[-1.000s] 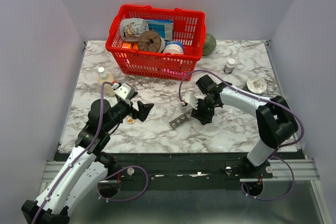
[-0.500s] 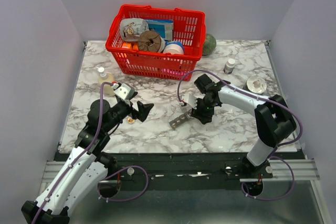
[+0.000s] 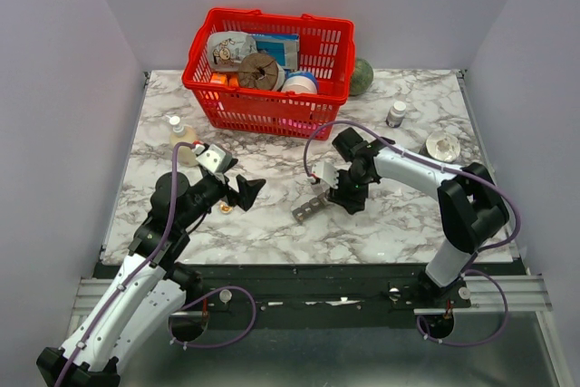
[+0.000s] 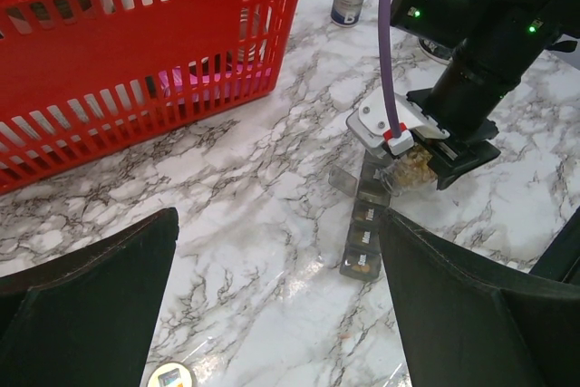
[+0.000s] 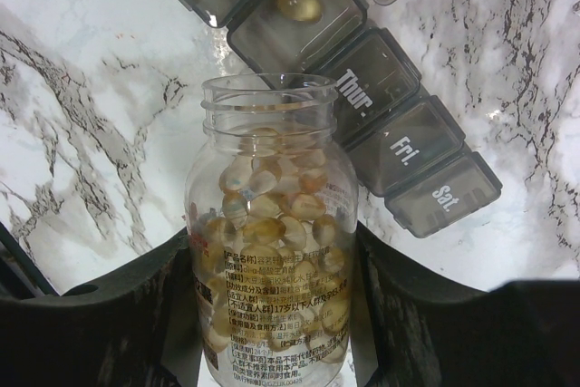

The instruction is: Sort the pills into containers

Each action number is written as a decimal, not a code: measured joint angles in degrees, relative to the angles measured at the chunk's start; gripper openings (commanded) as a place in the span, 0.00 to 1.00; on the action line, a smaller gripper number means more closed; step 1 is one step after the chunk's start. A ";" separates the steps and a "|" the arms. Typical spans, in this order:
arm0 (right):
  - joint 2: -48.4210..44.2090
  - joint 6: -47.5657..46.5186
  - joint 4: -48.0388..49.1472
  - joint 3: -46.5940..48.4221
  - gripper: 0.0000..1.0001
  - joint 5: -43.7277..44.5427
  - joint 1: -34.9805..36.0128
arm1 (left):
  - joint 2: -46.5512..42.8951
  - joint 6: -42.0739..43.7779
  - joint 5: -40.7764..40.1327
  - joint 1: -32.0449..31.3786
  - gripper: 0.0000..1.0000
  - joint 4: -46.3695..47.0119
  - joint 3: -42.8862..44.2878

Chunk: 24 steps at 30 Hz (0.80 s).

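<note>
Pills, pale yellow and amber, fill most of the clear bottle that my right claw holds. Its two dark fingers stand partway open, pressed against the bottle's sides, with the label facing my wrist camera. The bottle has no cap on, and its mouth points at the containers, a dark grey strip of small square compartments lying on the marble table near the middle, a little toward my right side. The lids marked Thur, Fri and Sat are shut. The compartment next to Thur stands open with one amber pill in it, just beyond the bottle's mouth; whether the rim touches the strip I cannot tell. My left claw hangs over the table well to the left of the strip, jaws spread wide with nothing between them, and a small round thing lies on the marble just beside it. Behind the strip stands a red mesh basket full of goods. A green ball sits at its far right corner, a small white bottle and a white round piece lie farther right, and a small pale bottle stands near the left edge.
</note>
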 measured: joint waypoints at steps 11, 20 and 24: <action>0.76 0.00 -1.31 0.87 0.01 0.72 0.39 | -0.02 0.00 0.07 0.00 0.99 0.00 0.00; 1.40 0.02 -2.21 1.99 0.01 1.22 0.42 | -0.02 0.02 0.26 0.00 0.99 0.00 0.00; 2.01 0.04 -2.64 1.99 0.01 1.77 0.44 | -0.02 0.00 0.39 0.00 0.99 0.00 0.00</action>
